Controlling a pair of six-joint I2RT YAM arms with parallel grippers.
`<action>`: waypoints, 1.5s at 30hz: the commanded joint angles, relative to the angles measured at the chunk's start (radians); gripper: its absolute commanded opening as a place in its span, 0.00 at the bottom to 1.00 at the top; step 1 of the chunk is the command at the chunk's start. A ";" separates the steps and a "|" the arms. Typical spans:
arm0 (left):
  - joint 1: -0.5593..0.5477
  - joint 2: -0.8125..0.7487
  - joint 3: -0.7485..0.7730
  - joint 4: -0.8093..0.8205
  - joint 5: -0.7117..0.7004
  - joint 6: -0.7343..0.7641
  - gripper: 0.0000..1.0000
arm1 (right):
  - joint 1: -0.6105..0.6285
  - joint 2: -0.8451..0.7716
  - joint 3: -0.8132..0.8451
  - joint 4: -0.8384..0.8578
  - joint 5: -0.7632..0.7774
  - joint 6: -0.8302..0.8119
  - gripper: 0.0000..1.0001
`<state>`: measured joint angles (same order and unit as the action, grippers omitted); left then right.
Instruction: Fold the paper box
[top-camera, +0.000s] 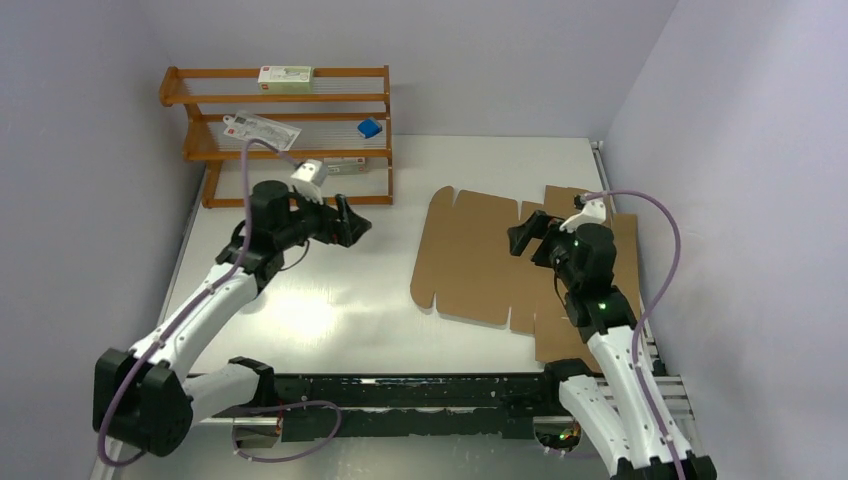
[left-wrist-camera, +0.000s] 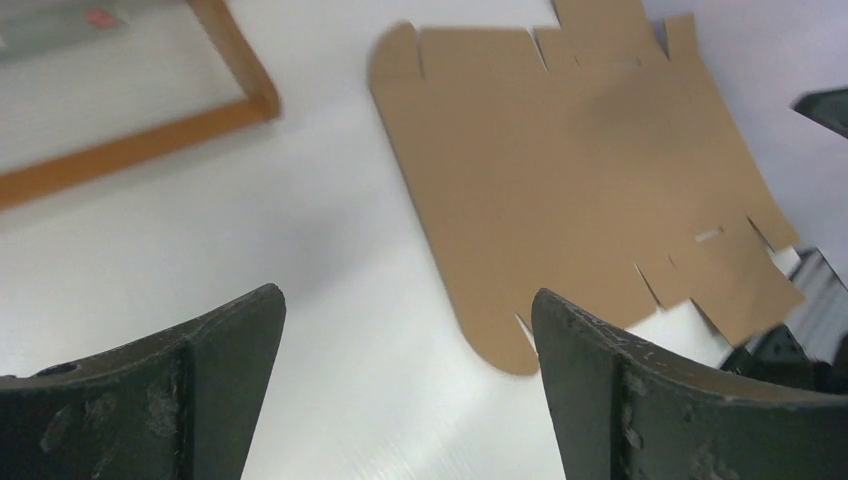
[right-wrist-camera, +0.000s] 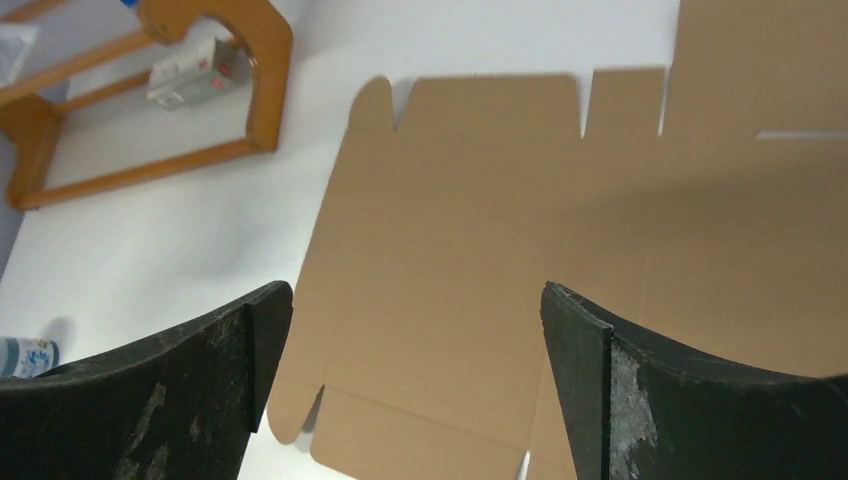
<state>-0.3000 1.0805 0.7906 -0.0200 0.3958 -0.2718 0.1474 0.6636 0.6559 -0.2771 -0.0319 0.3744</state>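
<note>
Orange-brown wooden tiered rack (top-camera: 340, 98): stands at the far left of the white table top (top-camera: 330, 320), close to the lilac back wall (top-camera: 480, 50).
- Top tier: flat white printed carton (top-camera: 285, 75).
- Middle tier: white packet with a red mark (top-camera: 262, 128), tilted, at the left end; small blue block (top-camera: 369, 127) at the right end.
- Lowest tier: pale carton with red marks (right-wrist-camera: 190, 72).

box (top-camera: 480, 255): plain brown (one shade all over) | table (top-camera: 330, 300): white | rack (top-camera: 280, 99): orange | carton (top-camera: 285, 74), top shelf: white, red mark | block (top-camera: 369, 127): blue | cables (top-camera: 246, 180): purple | walls (top-camera: 500, 60): lilac | arms (top-camera: 200, 320): white, black joints
</note>
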 joint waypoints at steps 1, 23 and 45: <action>-0.104 0.080 0.048 0.022 -0.014 -0.049 0.98 | 0.006 0.069 -0.020 0.046 -0.058 0.040 1.00; -0.335 0.547 0.059 0.305 -0.075 -0.314 0.84 | 0.005 0.382 -0.071 0.163 -0.072 0.042 1.00; -0.221 0.834 -0.054 0.683 0.209 -0.583 0.54 | 0.007 0.457 -0.078 0.244 -0.162 0.033 1.00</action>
<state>-0.5186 1.8843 0.7151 0.6170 0.5636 -0.8501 0.1482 1.1130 0.5884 -0.0727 -0.1699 0.4110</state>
